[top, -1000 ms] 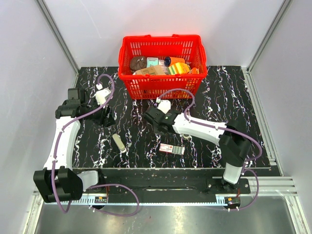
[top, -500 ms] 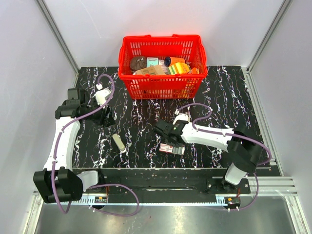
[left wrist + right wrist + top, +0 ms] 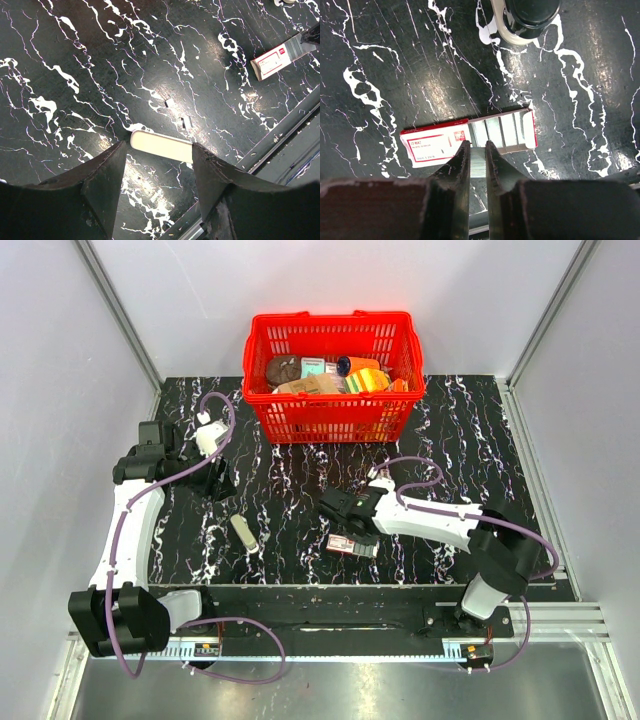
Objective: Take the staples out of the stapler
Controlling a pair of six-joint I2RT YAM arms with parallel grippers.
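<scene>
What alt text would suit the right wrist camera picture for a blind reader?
The gripper holds what looks like a silvery strip at the near edge of a small red-and-white box, its tray slid open, on a black marbled table.

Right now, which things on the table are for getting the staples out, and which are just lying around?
For the job:
- the cream-white stapler
- probably the open staple box

Just lying about:
- the red basket
- the packets inside it
</scene>
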